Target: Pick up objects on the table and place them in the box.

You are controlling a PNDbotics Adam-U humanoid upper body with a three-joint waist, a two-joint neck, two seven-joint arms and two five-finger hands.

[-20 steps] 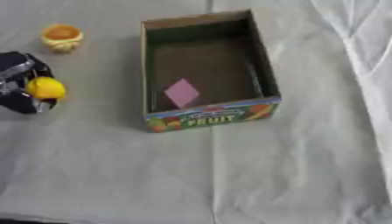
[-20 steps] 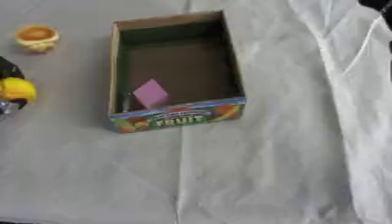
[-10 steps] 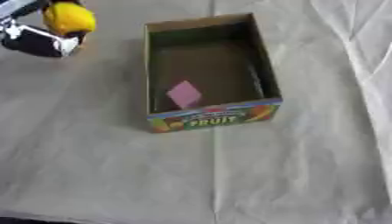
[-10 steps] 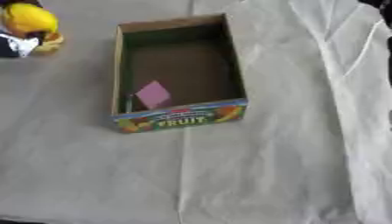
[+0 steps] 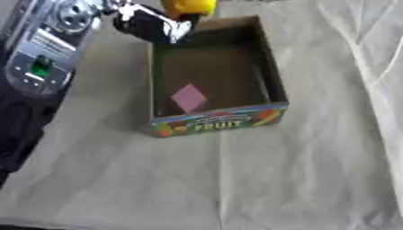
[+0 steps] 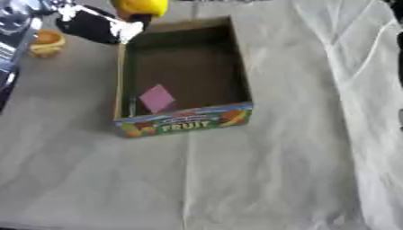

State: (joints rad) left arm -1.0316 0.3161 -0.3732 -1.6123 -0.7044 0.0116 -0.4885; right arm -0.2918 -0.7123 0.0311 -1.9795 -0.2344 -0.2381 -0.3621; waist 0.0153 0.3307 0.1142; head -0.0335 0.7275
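My left hand (image 5: 148,23) reaches in from the upper left and is shut on a yellow round object (image 5: 188,6), held above the far left corner of the cardboard fruit box (image 5: 217,123). The box stands open in the middle of the table, with a pink flat piece (image 5: 188,98) lying on its floor. An orange and yellow small object (image 6: 47,42) sits on the cloth left of the box, seen in the right eye view. My right hand shows only in part, at the top right edge of the right eye view.
A wrinkled white cloth (image 6: 260,170) covers the table. My left forearm (image 5: 47,47), silver and black, fills the upper left corner. A dark edge runs along the lower left of the table.
My left hand has carried the yellow object to the right, from the table's far left to the box's far left corner. The arm now fills more of the upper left.
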